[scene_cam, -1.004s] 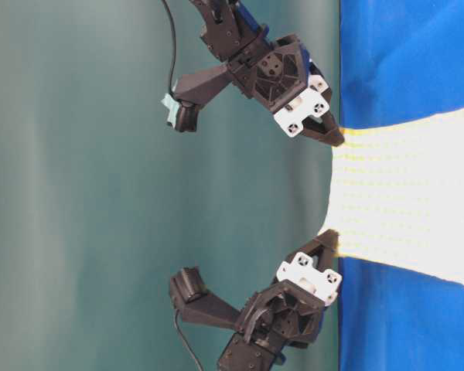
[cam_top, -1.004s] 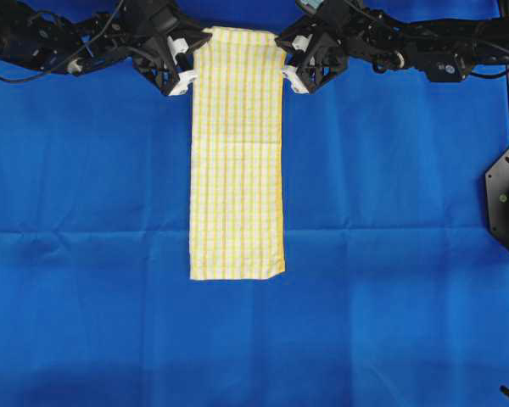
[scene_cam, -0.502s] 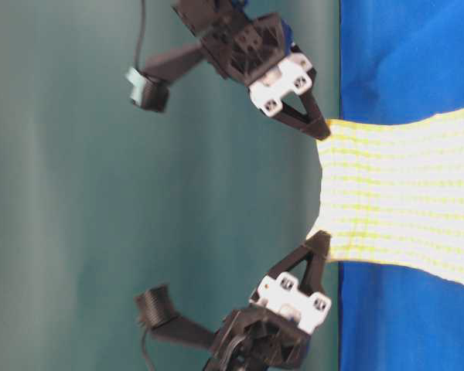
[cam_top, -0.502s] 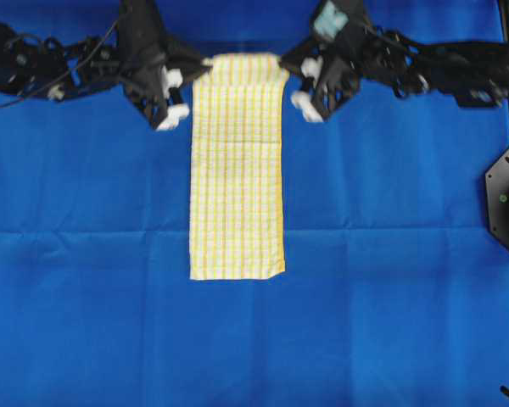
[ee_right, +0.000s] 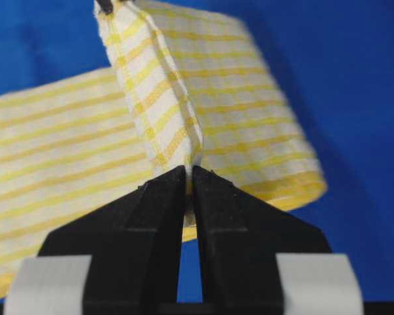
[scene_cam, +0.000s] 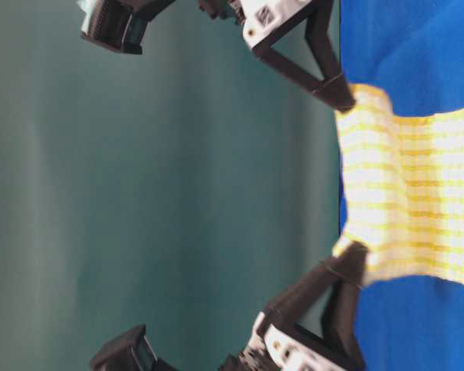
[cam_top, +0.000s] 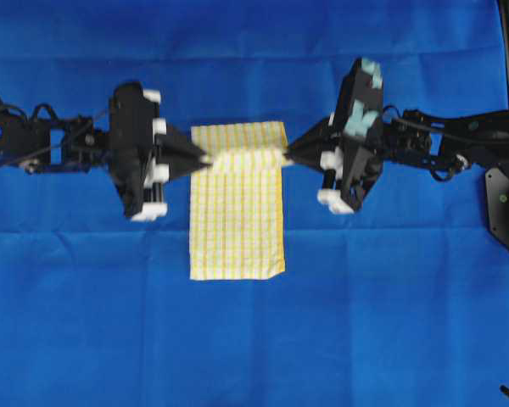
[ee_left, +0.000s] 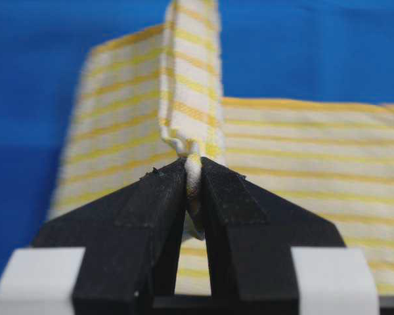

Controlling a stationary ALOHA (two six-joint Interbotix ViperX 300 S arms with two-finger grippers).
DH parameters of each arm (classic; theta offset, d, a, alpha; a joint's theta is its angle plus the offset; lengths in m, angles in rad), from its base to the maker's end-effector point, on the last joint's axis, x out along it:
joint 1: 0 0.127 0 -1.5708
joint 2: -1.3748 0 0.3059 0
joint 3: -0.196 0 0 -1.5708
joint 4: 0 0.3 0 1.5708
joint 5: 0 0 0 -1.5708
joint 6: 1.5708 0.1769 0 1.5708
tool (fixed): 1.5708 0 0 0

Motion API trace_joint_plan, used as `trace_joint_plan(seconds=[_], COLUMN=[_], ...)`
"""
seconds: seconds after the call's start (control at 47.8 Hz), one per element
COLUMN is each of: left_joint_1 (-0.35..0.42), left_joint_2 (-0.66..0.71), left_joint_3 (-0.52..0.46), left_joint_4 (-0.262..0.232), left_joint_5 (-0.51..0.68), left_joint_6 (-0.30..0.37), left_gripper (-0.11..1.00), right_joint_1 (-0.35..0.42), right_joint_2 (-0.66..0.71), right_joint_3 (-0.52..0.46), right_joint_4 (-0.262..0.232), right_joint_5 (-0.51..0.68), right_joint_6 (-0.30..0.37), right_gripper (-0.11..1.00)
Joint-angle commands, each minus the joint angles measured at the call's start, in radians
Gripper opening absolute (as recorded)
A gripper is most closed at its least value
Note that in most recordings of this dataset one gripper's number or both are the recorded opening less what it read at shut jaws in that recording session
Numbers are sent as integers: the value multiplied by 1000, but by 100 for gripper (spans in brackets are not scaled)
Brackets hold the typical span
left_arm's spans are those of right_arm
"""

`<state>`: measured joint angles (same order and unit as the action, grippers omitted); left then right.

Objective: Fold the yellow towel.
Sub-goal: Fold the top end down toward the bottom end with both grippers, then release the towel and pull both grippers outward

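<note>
Towel [cam_top: 237, 229] end now carried mid-cloth.

You see a blue cloth [cam_top: 390, 305] covering the whole surface; the yellow towel [cam_top: 237, 229] lies at frame centre.

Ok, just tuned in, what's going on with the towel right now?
Both arms are folding the yellow towel on the blue cloth. The left claw and right claw are each shut on a corner of its far end, holding that end lifted over the middle of the strip. The near end lies flat.
</note>
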<state>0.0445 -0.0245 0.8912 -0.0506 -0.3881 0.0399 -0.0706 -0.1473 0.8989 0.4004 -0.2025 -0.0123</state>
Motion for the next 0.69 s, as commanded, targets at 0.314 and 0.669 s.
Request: trace_joint_plan(seconds=[0.314, 0.669], left_joint_1=[-187, -227], left_joint_2=[-17, 78], left_joint_3=[6, -14], left_joint_4=[-3, -3], left_joint_5=[-6, -23], left_joint_6=[-5, -15], left_gripper=[5, 5], right_joint_1=[173, 212], right_joint_2=[26, 137], right_joint_3=[-25, -72], right_joint_4=[49, 58], right_joint_5=[-8, -5], right_joint_6=[0, 0], right_gripper=[4, 4])
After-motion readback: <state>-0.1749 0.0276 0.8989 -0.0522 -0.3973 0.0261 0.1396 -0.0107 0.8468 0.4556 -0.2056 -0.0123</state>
